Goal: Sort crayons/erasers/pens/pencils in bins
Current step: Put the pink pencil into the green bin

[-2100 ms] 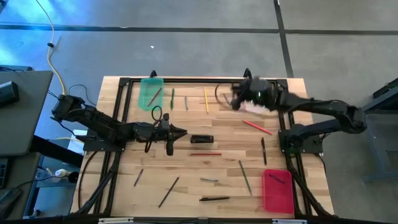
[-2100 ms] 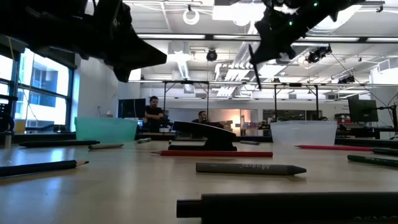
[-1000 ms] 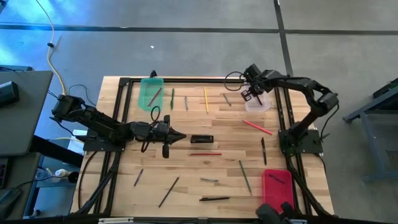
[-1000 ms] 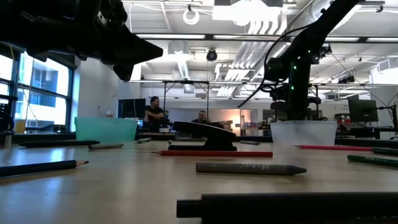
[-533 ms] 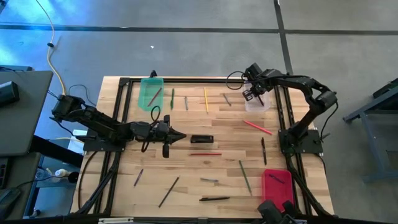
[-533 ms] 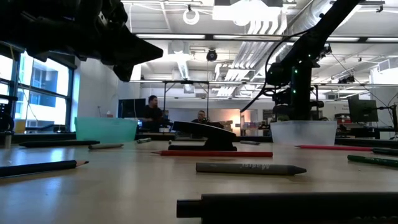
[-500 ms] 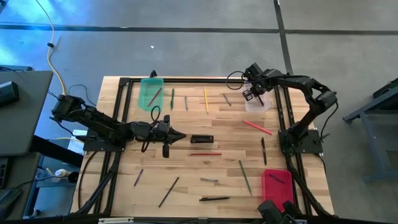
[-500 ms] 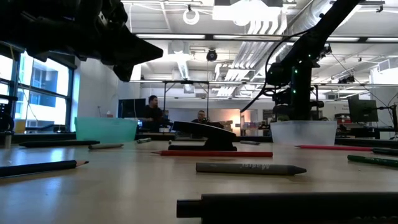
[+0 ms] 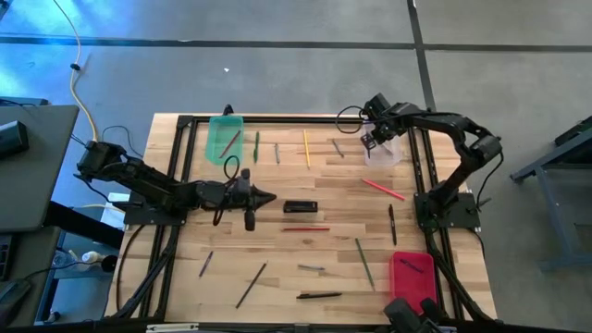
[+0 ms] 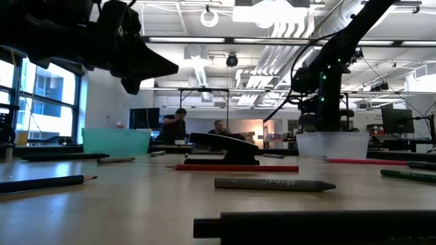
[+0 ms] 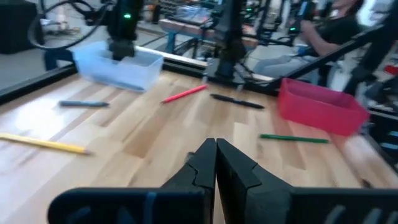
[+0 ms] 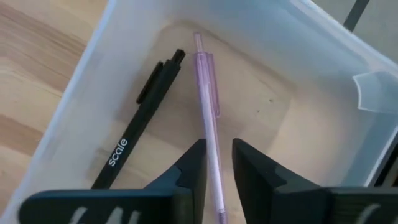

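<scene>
Floor: grey concrete floor [image 9: 277, 74], dark seam at 12 o'clock.
Ceiling: long fluorescent strip lights [image 10: 225, 41].
Window: tall pane [image 10: 41, 102], 9 o'clock.

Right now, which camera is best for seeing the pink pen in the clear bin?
The right wrist view: the pink pen lies in plain sight inside the clear bin, beside a black pen, between the right gripper fingers. The high view shows only the bin, the pen too small. The low view shows only the bin's wall.
</scene>
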Robot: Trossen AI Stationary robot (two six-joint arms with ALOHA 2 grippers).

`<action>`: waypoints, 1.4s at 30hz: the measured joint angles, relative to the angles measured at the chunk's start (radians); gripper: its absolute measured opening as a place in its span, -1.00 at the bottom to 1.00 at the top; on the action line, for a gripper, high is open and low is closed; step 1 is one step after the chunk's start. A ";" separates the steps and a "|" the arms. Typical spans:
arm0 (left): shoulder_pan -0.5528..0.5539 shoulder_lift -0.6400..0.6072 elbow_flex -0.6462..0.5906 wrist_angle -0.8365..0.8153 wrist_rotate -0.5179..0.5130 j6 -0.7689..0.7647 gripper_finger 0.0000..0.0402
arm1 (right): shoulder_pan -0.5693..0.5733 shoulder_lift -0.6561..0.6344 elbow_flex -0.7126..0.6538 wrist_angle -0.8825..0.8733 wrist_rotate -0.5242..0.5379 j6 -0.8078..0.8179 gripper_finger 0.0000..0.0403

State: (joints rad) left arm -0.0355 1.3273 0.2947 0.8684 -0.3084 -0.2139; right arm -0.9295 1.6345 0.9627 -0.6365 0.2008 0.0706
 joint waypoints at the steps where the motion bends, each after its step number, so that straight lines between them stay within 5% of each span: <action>1: 0.005 0.000 0.000 0.000 -0.006 0.011 -1.00 | 0.000 -0.010 0.000 0.000 0.000 -0.008 -0.74; 8: 0.100 0.000 0.000 0.003 0.003 0.058 -1.00 | 0.011 -0.171 -0.011 0.018 -0.058 -0.062 -0.97; 13: 0.207 0.000 0.000 0.016 0.062 0.061 -1.00 | 0.023 -0.346 -0.131 0.245 -0.227 -0.114 -0.99; 18: 0.309 0.000 0.000 0.064 0.233 0.048 -1.00 | 0.030 -0.502 -0.315 0.535 -0.374 -0.101 -1.00; 22: 0.367 0.000 0.000 0.076 0.339 0.042 -1.00 | 0.086 -0.595 -0.414 0.607 -0.401 -0.097 -1.00; 27: 0.409 0.000 0.000 0.070 0.429 0.059 -1.00 | 0.218 -0.673 -0.448 0.564 -0.353 -0.097 -1.00; 36: 0.415 0.000 0.000 0.055 0.533 0.120 -1.00 | 0.500 -0.699 -0.422 0.306 -0.076 -0.070 -1.00; 42: 0.414 0.000 0.000 0.048 0.561 0.097 -1.00 | 0.596 -0.680 -0.422 0.168 -0.054 0.102 -0.96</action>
State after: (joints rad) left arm 0.3782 1.3273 0.2947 0.9161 0.2527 -0.1173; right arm -0.3331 0.9546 0.5407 -0.4684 0.1467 0.1722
